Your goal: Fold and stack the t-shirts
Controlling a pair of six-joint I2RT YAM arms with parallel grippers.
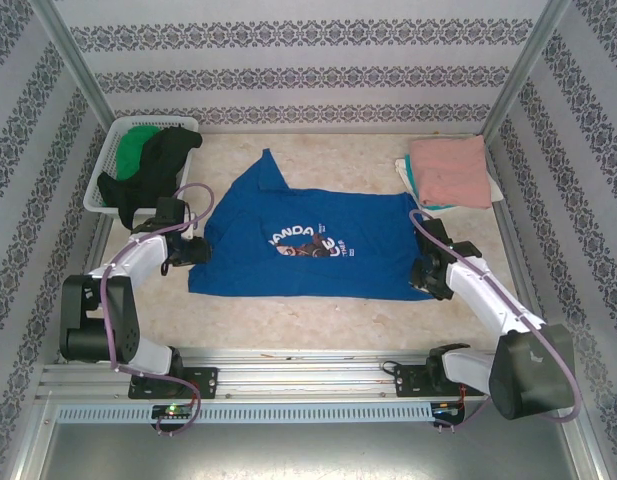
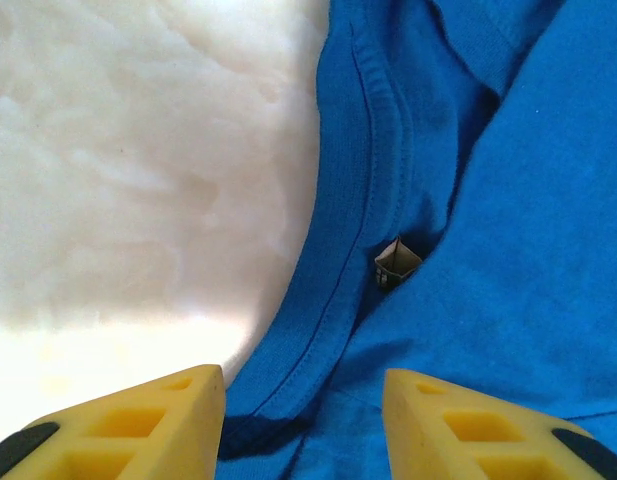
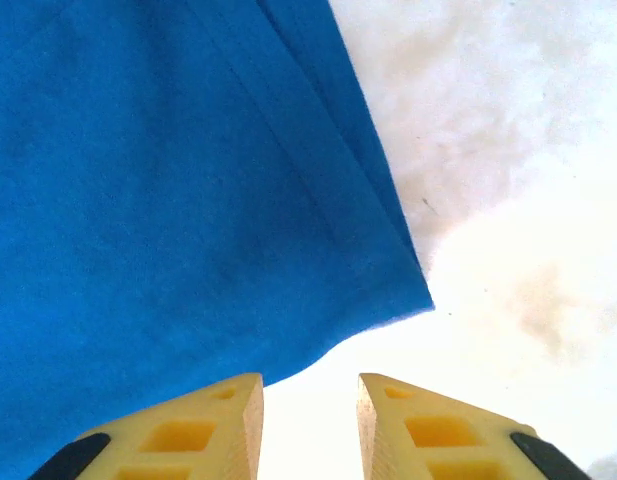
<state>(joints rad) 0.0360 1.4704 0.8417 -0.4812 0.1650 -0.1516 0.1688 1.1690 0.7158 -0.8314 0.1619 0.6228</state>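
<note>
Table is a pale, marbled-looking top. A royal-blue tee is spread out flat pretty much dead centre, print side up, with one sleeve poking off toward 11 o'clock. A white slatted basket sits way out at 10 o'clock. At 2 o'clock there's a small folded stack with a salmon-pink tee on top.

Blue t-shirt lies spread flat; pink t-shirt folded far-right.
</note>
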